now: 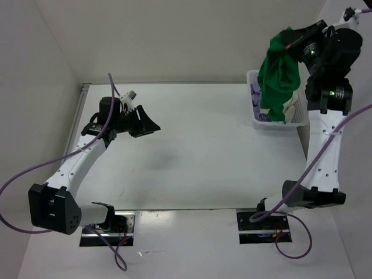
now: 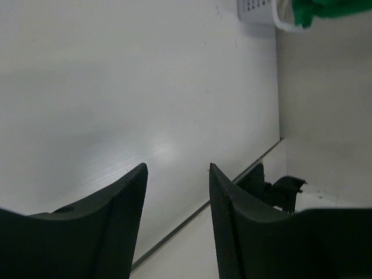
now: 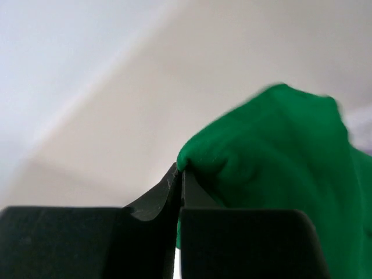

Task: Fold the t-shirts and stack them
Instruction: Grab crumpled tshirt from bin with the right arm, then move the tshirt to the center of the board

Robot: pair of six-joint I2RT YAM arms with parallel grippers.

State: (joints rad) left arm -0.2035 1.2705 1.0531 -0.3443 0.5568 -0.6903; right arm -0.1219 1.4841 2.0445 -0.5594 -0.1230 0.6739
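A bright green t-shirt [image 1: 279, 78] hangs in the air above the white mesh basket [image 1: 254, 113] at the table's far right. My right gripper [image 1: 289, 39] is shut on its top fold, and the cloth [image 3: 279, 145] bunches right at the pinched fingertips. A lavender t-shirt [image 1: 256, 99] lies in the basket, partly covered by the green one. Over the left part of the table my left gripper [image 1: 152, 125] is open with nothing between its fingers [image 2: 131, 197]. The green shirt [image 2: 325, 10] shows at the top right of the left wrist view.
The white basket [image 2: 256, 11] stands against the right wall. White walls close in the table on the left, back and right. The arm bases [image 1: 107, 224] sit at the near edge.
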